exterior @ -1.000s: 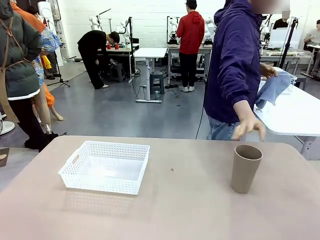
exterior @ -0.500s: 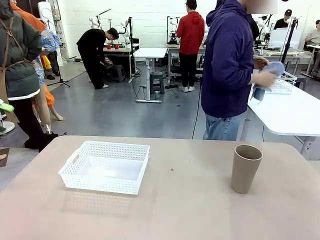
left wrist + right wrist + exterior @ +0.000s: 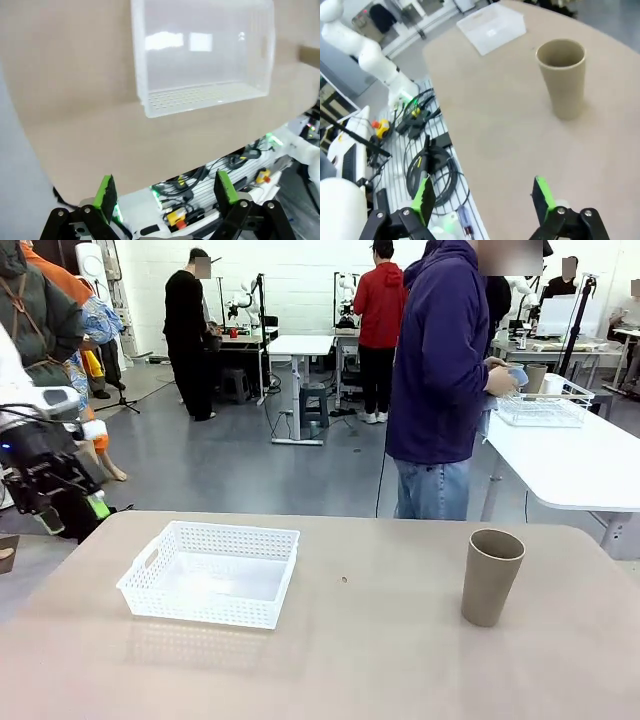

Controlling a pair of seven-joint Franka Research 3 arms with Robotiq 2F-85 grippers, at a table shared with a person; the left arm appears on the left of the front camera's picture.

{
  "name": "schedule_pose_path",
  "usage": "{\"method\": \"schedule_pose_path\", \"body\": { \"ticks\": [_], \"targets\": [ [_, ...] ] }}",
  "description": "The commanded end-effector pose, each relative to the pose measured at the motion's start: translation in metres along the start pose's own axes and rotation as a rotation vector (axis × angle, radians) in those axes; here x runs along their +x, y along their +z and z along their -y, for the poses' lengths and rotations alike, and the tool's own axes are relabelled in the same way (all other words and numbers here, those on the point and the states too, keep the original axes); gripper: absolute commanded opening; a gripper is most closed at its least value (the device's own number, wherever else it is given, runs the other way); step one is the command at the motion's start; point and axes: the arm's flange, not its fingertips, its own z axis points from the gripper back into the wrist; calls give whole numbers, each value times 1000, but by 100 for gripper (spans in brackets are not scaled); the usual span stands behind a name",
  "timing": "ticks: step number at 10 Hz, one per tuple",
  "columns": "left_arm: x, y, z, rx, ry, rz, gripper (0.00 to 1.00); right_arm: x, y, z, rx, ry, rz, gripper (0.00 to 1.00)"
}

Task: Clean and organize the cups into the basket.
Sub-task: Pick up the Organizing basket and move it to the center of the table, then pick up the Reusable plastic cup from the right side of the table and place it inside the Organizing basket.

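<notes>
Reaching for the cup [image 3: 490,578] is the step I judge to be in hand, and my right end effector [image 3: 484,197] is the one for it. It hangs over the edge of the surface [image 3: 350,670] on my side, green pads spread wide with nothing between them, and the cup is ahead of it. To do this well I would come in level from the side and centre the pads on the upper half of the wall, where the cup is broadest. I would close gently, because a light cup standing free could tip or skid if one pad touches first. My left end effector [image 3: 165,195] is spread and empty too, off the surface's left edge, looking at the basket [image 3: 200,97].

The cup stands upright on the right part of the surface, mouth up, long axis vertical, tapering toward its base. The basket sits left of the middle, well apart from the cup, open side up with nothing in it. I judge the cup will have to be tipped onto its side to lie in so shallow a basket.
</notes>
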Motion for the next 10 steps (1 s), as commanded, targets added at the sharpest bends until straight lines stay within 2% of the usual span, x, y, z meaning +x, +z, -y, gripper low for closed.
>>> {"method": "schedule_pose_path", "body": {
  "ticks": [1,2,3,5,6,8,10],
  "targets": [
    [28,-11,8,161,58,-75,100,-10,10,20,36,-23,-26,100],
    [43,-21,19,207,78,-61,100,-14,10,23,26,-58,-5,100],
    [54,-34,30,257,102,-28,100,-7,-2,10,18,-14,-13,100],
    [63,-63,44,263,150,90,100,-7,-2,10,18,-14,-13,100],
    [60,-80,43,301,139,181,100,-7,-2,10,18,-14,-13,100],
    [54,-102,37,287,104,306,100,-7,-2,10,18,-14,-13,100],
    [41,-107,37,279,30,393,100,-5,2,14,14,-16,-19,100]
  ]
}}
